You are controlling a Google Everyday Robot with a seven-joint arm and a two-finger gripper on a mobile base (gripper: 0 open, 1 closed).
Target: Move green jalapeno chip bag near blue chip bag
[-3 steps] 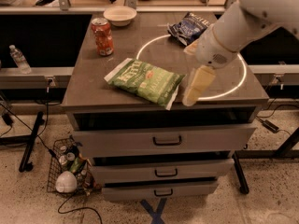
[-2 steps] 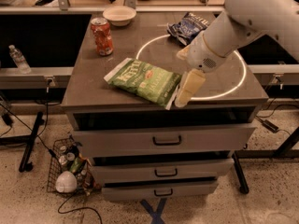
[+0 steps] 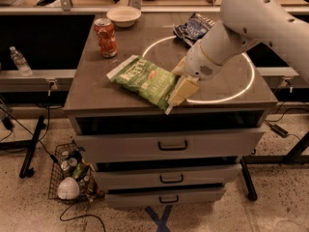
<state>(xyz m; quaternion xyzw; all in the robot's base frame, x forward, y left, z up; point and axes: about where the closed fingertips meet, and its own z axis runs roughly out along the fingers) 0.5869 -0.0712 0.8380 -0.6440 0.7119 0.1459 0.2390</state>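
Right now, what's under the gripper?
The gripper hangs over the right end of the green jalapeno chip bag, near the front edge of the cabinet top. It covers that end of the bag, so contact can't be judged.

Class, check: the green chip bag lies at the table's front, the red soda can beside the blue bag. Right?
No: the camera view shows the can beside the white bowl. The gripper is at the right end of the green bag.

Soda can (image 3: 106, 36), white bowl (image 3: 123, 15), water bottle (image 3: 20, 62)
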